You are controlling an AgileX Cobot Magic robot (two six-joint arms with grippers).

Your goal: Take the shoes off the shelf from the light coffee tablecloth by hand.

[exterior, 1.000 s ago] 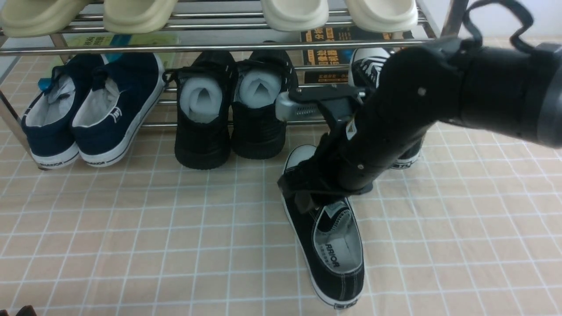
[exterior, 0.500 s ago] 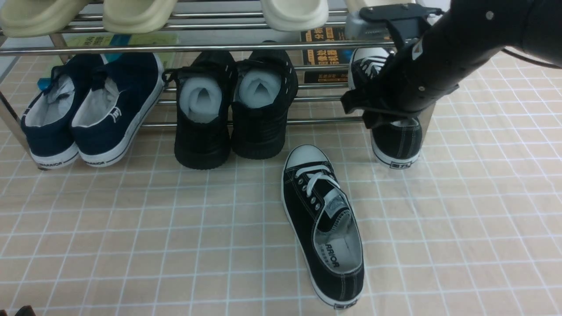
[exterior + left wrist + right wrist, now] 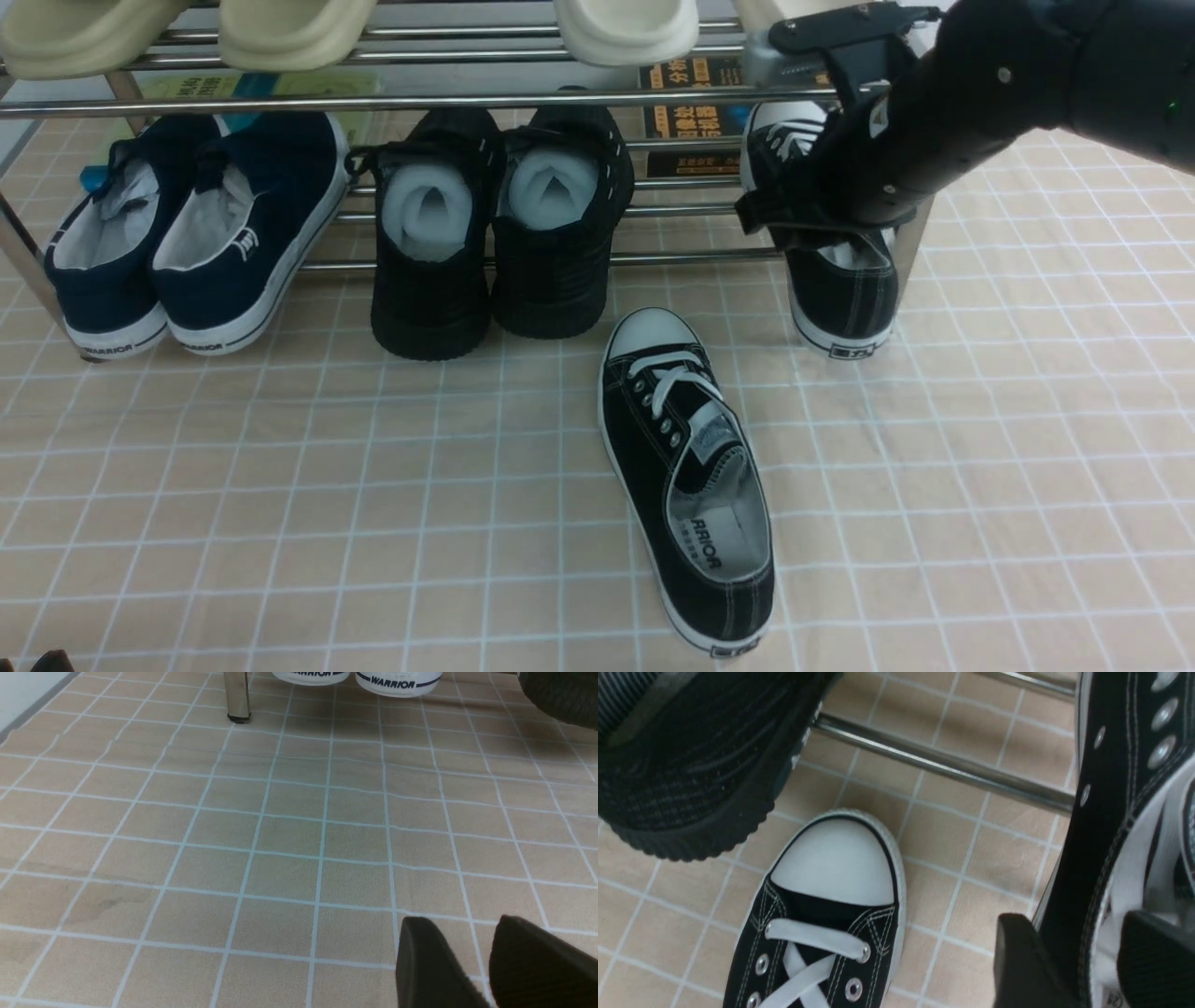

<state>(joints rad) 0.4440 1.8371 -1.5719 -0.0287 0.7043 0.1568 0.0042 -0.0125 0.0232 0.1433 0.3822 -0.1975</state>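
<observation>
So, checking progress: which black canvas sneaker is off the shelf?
The sneaker lying flat on the tablecloth; its mate leans on the shelf.

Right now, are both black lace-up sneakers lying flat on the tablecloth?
No, one sneaker lies flat on the tablecloth, while the other leans toe-up on the lower bars of the shelf.

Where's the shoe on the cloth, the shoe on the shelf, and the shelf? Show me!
Shoe on the cloth (image 3: 695, 434): front view, on its tongue.
Shoe on the shelf (image 3: 845, 299): front view, on its heel.
Shelf (image 3: 373, 101): front view, on its upper front bar.
</observation>
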